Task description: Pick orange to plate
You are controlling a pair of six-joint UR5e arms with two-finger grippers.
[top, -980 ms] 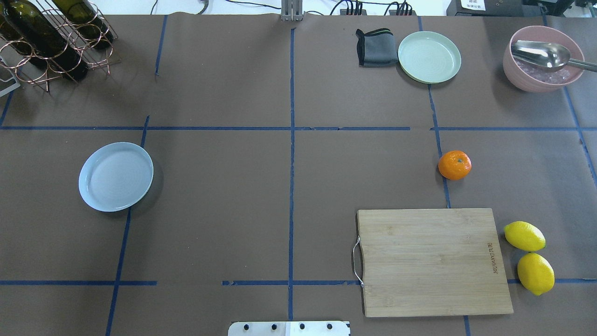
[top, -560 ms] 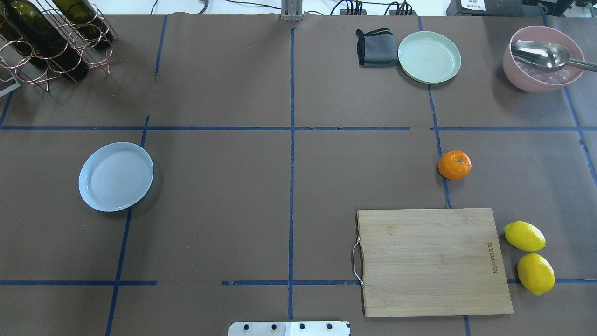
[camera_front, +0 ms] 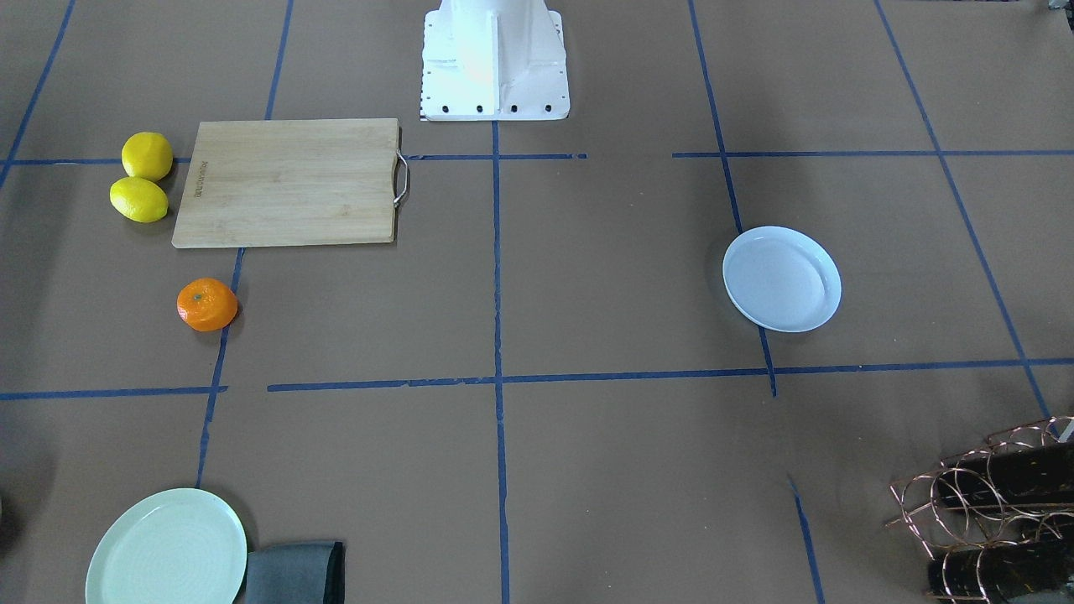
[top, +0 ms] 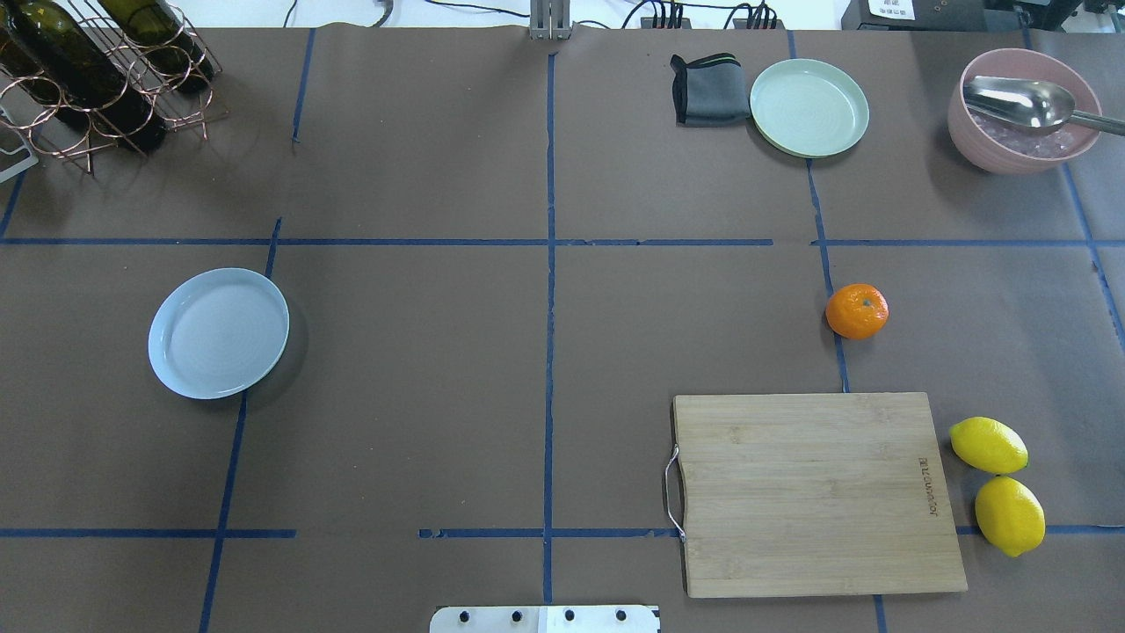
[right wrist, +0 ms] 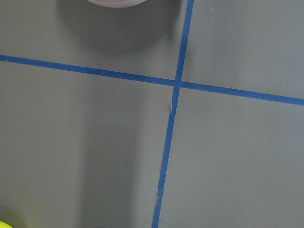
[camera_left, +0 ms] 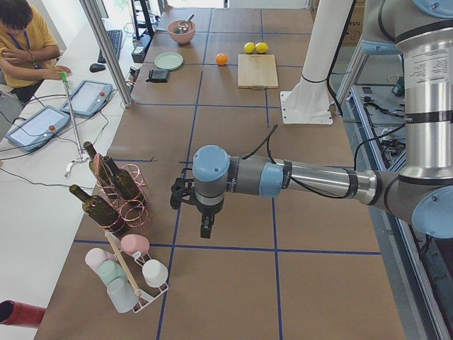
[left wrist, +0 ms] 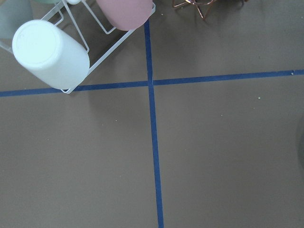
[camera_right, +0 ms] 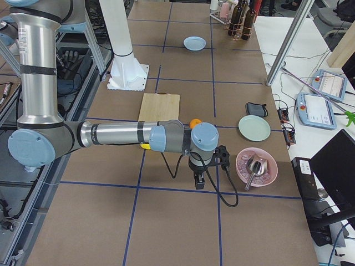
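Note:
The orange [top: 857, 311] rests on the brown table on the right half of the overhead view, just beyond the cutting board; it also shows as the orange [camera_front: 206, 304] in the front-facing view. The bluish-white plate [top: 218, 332] lies bare, far off on the left half, seen again as the plate [camera_front: 781, 278]. Both grippers show only in the side views: the left gripper [camera_left: 205, 230] hangs over the table's left end near the bottle rack, and the right gripper [camera_right: 198, 183] hangs near the pink bowl, past the orange [camera_right: 195, 123]. I cannot tell whether either is open or shut.
A wooden cutting board [top: 817, 492] lies nearer the robot than the orange, with two lemons [top: 997, 483] to its right. A pale green plate [top: 809, 107], grey cloth [top: 707, 88] and pink bowl with spoon [top: 1024, 110] stand at the back right. A bottle rack [top: 97, 75] fills the back left.

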